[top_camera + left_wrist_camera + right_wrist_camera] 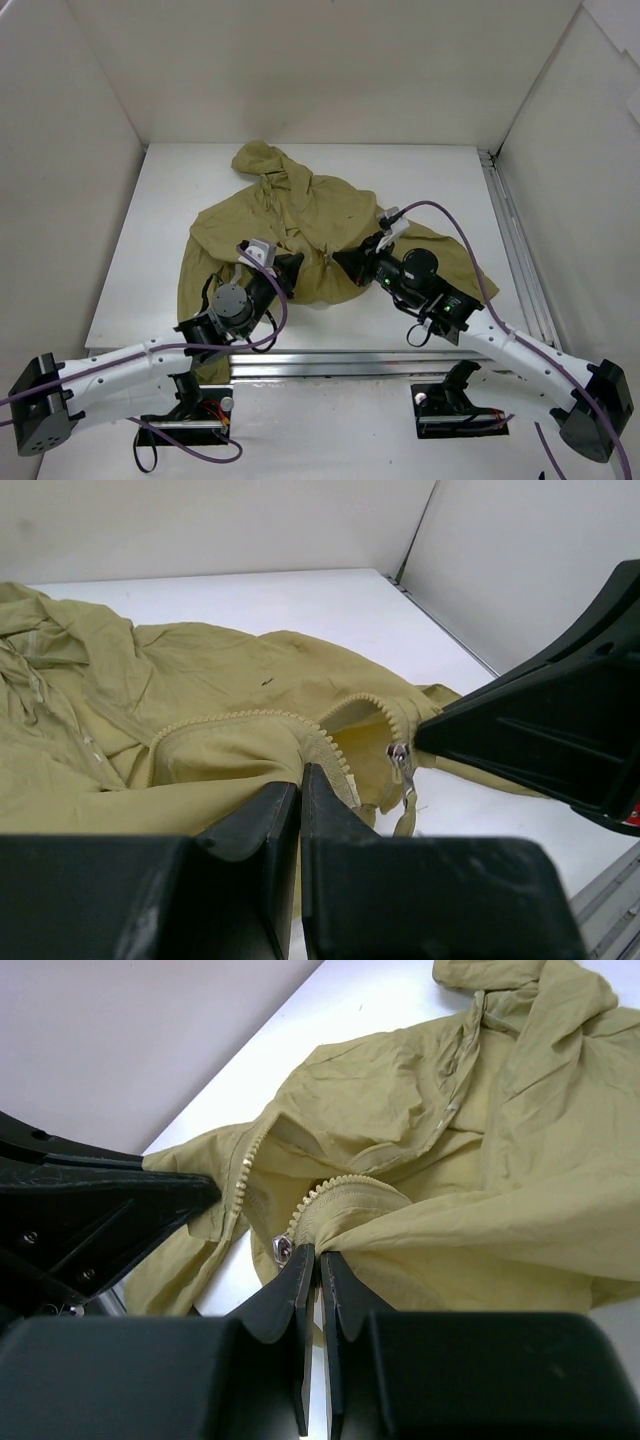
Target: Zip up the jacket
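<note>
The jacket (300, 215) lies crumpled mid-surface (430, 185), hood toward the far wall. Both arms meet at its near hem. Left claw (292, 266) is pinched tight on the fabric edge just beside the zipper teeth (250, 717). Right claw (345, 262) is clamped on the opposite edge, right by the metal slider (282, 1248), and the two rows of teeth are parted above it

Matt, creased thin cloth jacket (310, 215); shiny metal zipper slider (399, 755)
</note>
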You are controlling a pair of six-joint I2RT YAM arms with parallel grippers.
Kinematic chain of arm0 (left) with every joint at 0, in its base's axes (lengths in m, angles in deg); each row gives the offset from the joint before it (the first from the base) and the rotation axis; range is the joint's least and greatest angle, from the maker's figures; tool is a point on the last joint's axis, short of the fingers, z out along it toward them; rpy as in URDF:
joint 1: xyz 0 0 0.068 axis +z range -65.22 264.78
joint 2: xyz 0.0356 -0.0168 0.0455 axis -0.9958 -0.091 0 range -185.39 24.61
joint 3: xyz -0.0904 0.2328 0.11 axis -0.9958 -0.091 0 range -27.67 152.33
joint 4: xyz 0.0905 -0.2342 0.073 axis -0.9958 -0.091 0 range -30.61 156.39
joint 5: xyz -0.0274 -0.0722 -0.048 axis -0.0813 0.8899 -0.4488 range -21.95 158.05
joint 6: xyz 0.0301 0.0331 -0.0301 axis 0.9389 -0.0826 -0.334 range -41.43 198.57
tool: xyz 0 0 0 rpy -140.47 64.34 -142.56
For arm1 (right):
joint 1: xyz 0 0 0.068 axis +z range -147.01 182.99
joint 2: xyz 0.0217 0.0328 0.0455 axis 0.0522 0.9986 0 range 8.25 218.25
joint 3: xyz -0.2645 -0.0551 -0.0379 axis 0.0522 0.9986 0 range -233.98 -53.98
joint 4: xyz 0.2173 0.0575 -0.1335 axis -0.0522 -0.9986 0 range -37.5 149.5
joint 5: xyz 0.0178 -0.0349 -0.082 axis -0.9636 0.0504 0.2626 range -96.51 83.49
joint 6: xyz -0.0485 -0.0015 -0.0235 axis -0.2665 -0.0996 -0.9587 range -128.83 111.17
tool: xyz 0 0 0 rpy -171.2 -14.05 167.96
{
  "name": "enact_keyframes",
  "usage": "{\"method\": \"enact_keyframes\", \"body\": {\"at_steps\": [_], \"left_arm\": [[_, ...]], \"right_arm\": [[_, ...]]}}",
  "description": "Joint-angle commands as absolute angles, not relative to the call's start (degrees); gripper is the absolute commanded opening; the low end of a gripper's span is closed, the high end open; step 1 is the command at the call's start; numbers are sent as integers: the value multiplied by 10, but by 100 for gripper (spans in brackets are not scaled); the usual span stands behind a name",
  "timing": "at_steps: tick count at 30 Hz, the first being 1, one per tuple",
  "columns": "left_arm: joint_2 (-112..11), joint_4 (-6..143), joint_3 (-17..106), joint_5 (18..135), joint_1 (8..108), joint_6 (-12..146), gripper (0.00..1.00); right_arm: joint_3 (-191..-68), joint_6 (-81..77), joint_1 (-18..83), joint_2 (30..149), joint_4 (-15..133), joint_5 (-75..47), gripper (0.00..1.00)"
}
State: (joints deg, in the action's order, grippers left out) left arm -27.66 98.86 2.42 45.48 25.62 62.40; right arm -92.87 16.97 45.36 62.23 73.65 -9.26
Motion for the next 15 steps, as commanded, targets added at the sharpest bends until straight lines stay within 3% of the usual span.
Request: {"method": "enact_keyframes", "body": {"at_steps": [1,15], "left_arm": [[-279,1080,22,446,260,647,0],[-324,1203,-4,416,260,729,0]], "right_arm": [[-947,193,453,636,795,-111,0],[-969,207,454,669,773,-106,0]]}}
